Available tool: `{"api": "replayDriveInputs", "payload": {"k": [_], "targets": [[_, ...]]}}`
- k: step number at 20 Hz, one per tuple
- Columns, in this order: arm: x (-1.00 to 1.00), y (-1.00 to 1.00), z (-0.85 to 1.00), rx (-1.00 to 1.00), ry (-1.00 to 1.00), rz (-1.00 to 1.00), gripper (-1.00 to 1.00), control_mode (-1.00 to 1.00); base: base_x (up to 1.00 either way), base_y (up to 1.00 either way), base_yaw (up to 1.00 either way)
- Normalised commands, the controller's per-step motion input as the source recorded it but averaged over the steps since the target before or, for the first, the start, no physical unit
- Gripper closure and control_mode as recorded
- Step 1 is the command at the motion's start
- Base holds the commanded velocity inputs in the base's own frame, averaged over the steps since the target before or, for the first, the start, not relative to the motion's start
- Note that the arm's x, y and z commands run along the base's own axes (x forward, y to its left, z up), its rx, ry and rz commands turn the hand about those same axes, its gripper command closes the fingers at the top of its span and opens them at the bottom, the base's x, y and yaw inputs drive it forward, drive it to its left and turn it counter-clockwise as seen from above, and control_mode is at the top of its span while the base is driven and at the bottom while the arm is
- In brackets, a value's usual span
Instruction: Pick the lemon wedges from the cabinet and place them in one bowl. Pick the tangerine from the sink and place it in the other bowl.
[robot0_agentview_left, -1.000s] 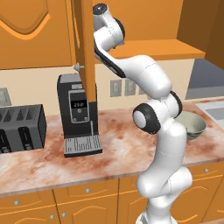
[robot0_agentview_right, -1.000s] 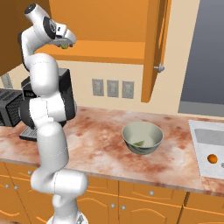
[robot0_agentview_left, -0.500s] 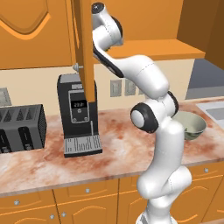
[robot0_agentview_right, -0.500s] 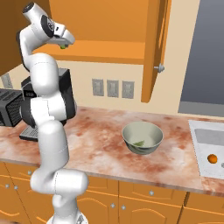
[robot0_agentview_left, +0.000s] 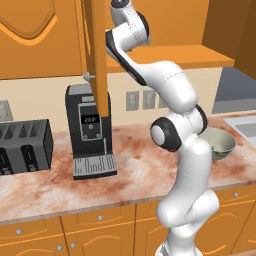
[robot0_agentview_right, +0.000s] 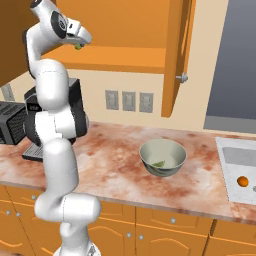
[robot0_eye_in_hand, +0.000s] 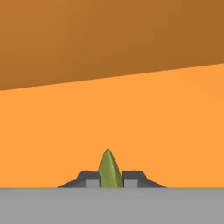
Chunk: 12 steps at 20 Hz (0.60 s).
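green lemon wedge (robot0_eye_in_hand: 110, 169) between tool (robot0_eye_in_hand: 110, 178) tips

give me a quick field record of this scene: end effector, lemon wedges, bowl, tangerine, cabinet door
end effector: shut on a lemon wedge, up inside the cabinet
other lemon wedge: lies in the bowl
bowl: on the counter, between the coffee machine and the sink
tangerine: in the sink basin
cabinet door: open
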Motion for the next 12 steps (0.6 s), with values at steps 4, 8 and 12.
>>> {"api": "replayDriveInputs", "payload": {"k": [4, 8, 12], "targets": [[-0.57, -0.41, 0.00, 0.06, -0.09, 0.04, 1.00, -1.00, 0.00, 0.00, 0.00], [-0.89, -0.50, -0.01, 0.04, -0.09, 0.01, 1.00, -1.00, 0.00, 0.00, 0.00], [-0.91, -0.51, -0.11, 0.01, -0.08, 0.00, 1.00, -1.00, 0.00, 0.00, 0.00]]}}
